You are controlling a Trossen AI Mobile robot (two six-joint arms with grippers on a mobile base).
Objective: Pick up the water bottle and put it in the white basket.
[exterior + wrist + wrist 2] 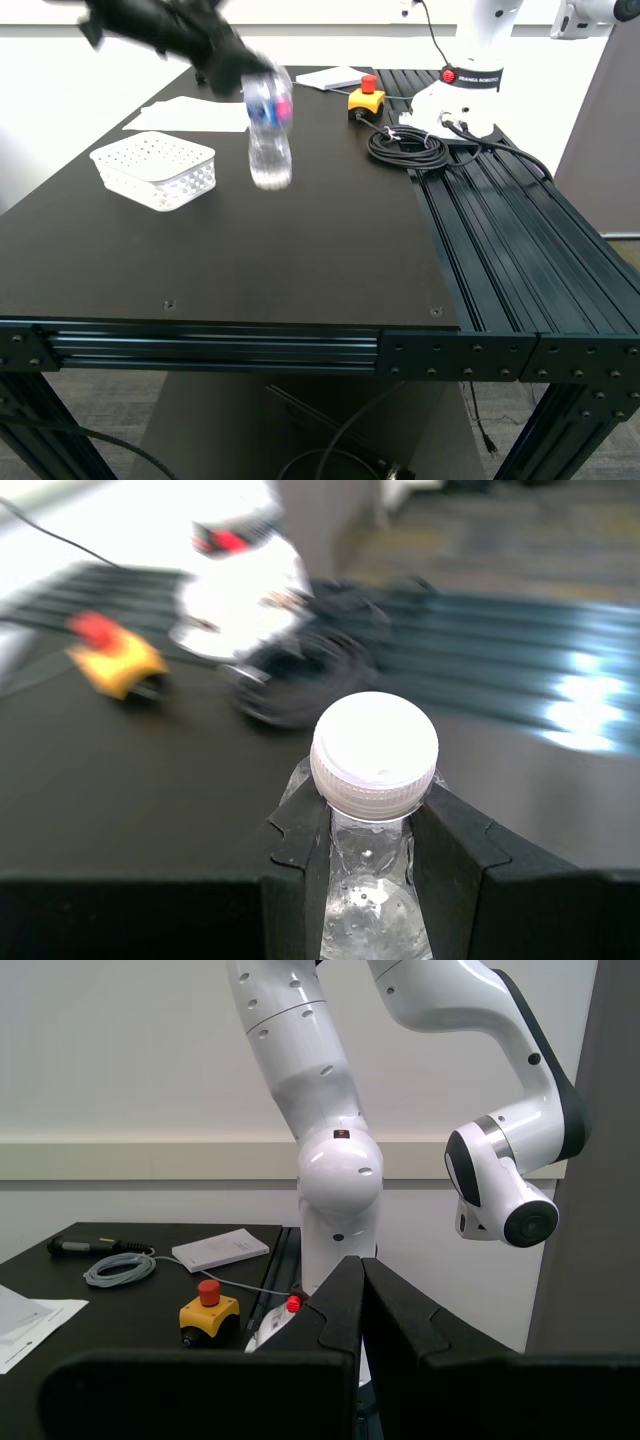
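Aluminium rails (pixel 200 348), black and grooved, run along the near edge of the table (pixel 250 270), whose top is a flat matte black board. Above it my first gripper (pixel 240 75) carries the water bottle (pixel 269 130) in the air, clear of the board and hanging neck-up with its base tilted toward me. The bottle is clear ribbed plastic with a blue, white and pink label, but motion blur smears both it and the arm, so I cannot read the label. In the first wrist view the two black jaws are clamped on the neck just under the ridged white cap (pixel 374 752), with droplets visible inside the clear wall.

Just beside the bottle toward the exterior view's left, the white basket (pixel 155 170) sits on the table: low, rectangular, round-cornered, perforated with rows of small holes.

My second gripper (pixel 362 1305) has its angular black jaws pressed together with nothing between them; I cannot pick it out in the exterior view.

Farther back lie flat white paper sheets (pixel 185 115), a coiled black cable (pixel 408 146), a yellow box with a red button (pixel 366 97), and the glossy white robot arm (pixel 330 1140), its top cut off.
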